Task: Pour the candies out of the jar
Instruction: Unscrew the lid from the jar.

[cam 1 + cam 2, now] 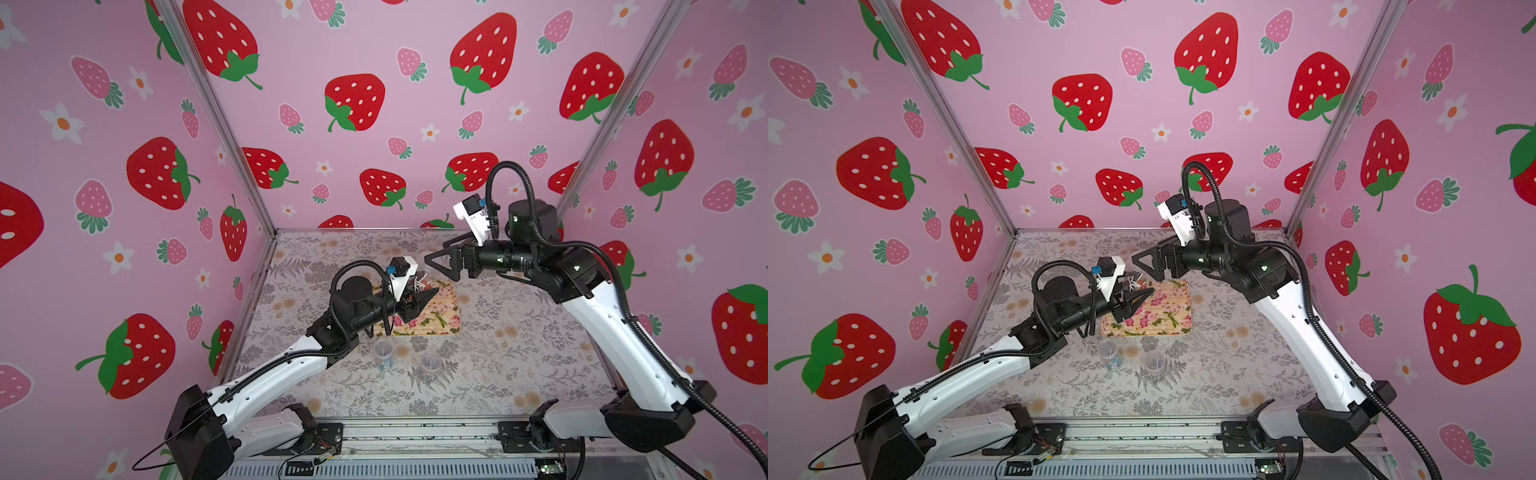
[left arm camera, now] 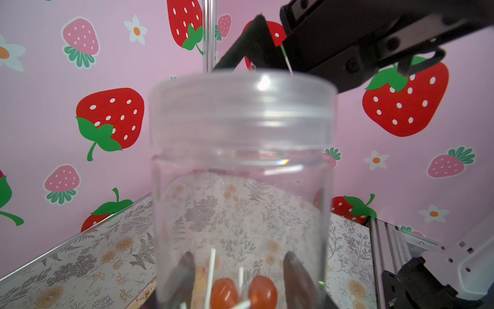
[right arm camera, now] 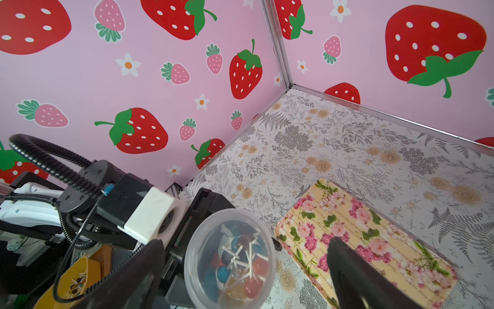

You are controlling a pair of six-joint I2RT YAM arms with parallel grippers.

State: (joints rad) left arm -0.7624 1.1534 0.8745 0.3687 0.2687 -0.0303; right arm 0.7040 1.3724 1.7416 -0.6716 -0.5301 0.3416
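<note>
My left gripper (image 1: 424, 297) is shut on a clear plastic jar (image 2: 243, 166), holding it upright above the near-left corner of a floral tray (image 1: 440, 320). A clear lid (image 2: 243, 101) caps the jar. The candies (image 3: 240, 262), small lollipops with white sticks and blue, orange and red heads, lie in its bottom. The left fingers (image 2: 296, 273) show through the jar wall. My right gripper (image 1: 436, 259) hovers open just above the lid. In the right wrist view the right fingers (image 3: 352, 273) stand wide on either side of the lid, apart from it.
Two more small clear jars (image 1: 383, 353) (image 1: 430, 363) stand on the patterned table in front of the tray. A yellow bowl (image 3: 72, 281) sits beyond the table's near edge. Pink strawberry walls close in the back and sides.
</note>
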